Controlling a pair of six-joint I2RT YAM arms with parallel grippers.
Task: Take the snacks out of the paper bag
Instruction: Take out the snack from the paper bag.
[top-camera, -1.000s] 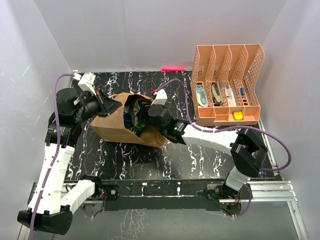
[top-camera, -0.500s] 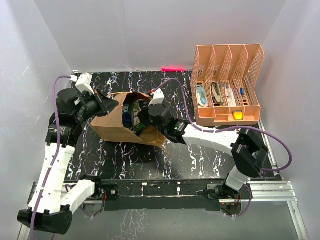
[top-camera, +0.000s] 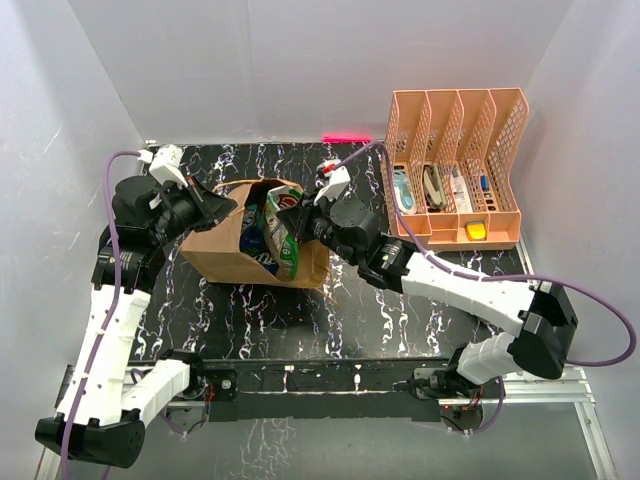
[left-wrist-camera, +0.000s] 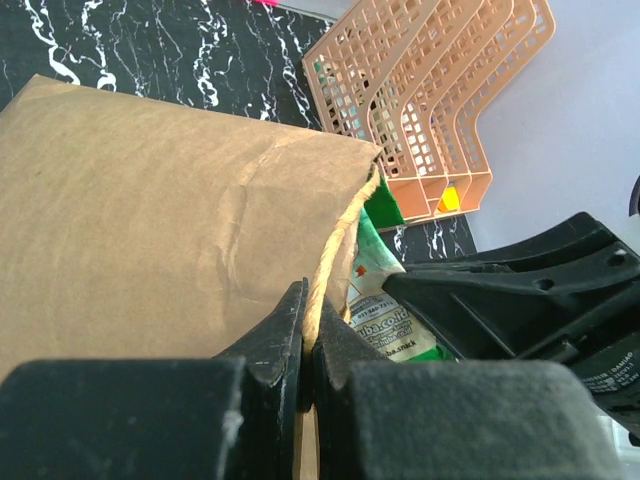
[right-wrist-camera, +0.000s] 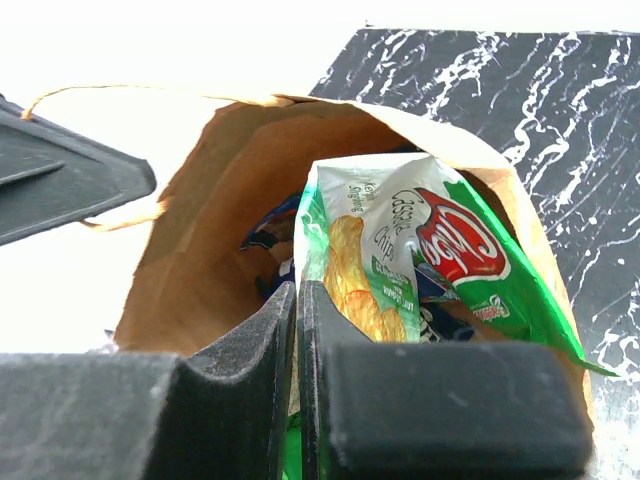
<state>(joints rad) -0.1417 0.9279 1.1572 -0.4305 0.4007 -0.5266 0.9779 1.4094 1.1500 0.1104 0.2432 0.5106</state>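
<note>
The brown paper bag (top-camera: 225, 250) lies on the table with its mouth facing right. My left gripper (top-camera: 224, 211) is at the bag's upper rim, shut on its twisted paper handle (left-wrist-camera: 335, 240). The right gripper (top-camera: 302, 224) is at the mouth, shut on the edge of the large green chips bag (top-camera: 283, 228). That chips bag (right-wrist-camera: 425, 250) sticks partly out of the paper bag (right-wrist-camera: 215, 240). Blue wrappers (right-wrist-camera: 268, 236) lie deeper inside, behind it. In the left wrist view the chips bag (left-wrist-camera: 385, 300) shows beside the handle.
A peach mesh file organiser (top-camera: 455, 170) with small items stands at the back right, close to my right arm. The black marbled table (top-camera: 300, 320) stretches in front of the paper bag. Grey walls enclose the table on three sides.
My right gripper has shut on the green chips bag and drawn it up, partly out of the paper bag's mouth. The left gripper has kept its hold on the handle.
</note>
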